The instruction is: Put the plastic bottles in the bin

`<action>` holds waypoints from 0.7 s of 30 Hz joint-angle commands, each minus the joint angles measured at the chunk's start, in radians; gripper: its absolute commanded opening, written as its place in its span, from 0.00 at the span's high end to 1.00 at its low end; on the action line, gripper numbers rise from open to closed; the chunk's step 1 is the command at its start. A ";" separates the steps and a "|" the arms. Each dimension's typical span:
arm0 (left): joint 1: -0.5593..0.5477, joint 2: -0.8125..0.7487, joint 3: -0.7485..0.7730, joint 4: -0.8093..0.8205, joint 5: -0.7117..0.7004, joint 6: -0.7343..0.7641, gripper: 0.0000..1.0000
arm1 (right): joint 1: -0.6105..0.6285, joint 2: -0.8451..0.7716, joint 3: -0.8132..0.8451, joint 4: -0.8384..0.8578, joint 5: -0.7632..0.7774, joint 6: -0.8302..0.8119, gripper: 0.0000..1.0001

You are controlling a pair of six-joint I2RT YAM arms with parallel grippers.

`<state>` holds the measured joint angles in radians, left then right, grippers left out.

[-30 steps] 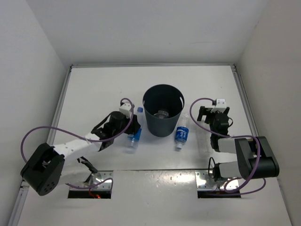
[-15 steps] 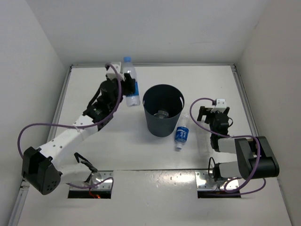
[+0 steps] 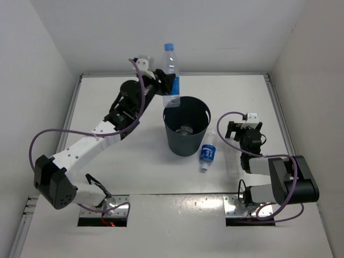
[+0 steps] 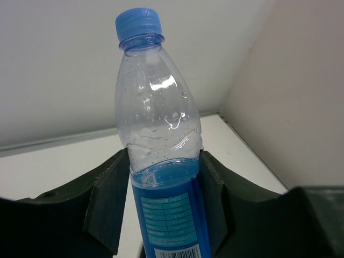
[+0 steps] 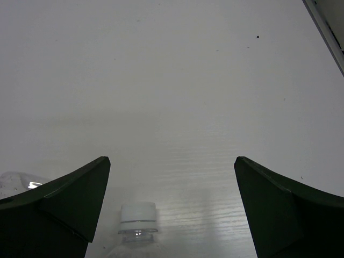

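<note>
This is a robot lab test cell. A white table (image 3: 107,113) is boxed in by a plain white left wall (image 3: 32,64), far wall (image 3: 215,32) and right wall (image 3: 317,70). A left arm (image 3: 80,153) and a right arm (image 3: 293,183) are bolted to metal plates (image 3: 232,203) at its near edge, trailing purple cables (image 3: 59,131). A grey bin (image 3: 183,137) and a plastic bottle (image 3: 207,153) sit on the table.

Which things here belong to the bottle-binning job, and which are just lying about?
Job: blue-capped bottle held in left end effector; bin; clear bottle inside it; blue-labelled bottle lying beside it; white-capped bottle below the open right end effector.
Not the job: purple cables; arm base plates.
</note>
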<state>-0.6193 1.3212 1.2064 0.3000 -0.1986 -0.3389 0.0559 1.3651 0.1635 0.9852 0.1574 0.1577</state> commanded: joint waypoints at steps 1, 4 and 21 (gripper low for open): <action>-0.082 0.042 -0.011 0.103 0.074 -0.017 0.81 | 0.001 0.002 0.025 0.038 0.011 0.005 0.00; -0.138 0.075 -0.011 0.113 0.065 0.020 0.81 | 0.001 0.002 0.025 0.038 0.011 0.005 0.00; -0.177 0.078 -0.179 0.122 0.065 0.089 0.13 | 0.001 0.002 0.025 0.047 0.011 0.005 0.00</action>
<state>-0.7925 1.4334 1.0454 0.3721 -0.1371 -0.2745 0.0555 1.3651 0.1635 0.9855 0.1574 0.1577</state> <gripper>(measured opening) 0.834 0.996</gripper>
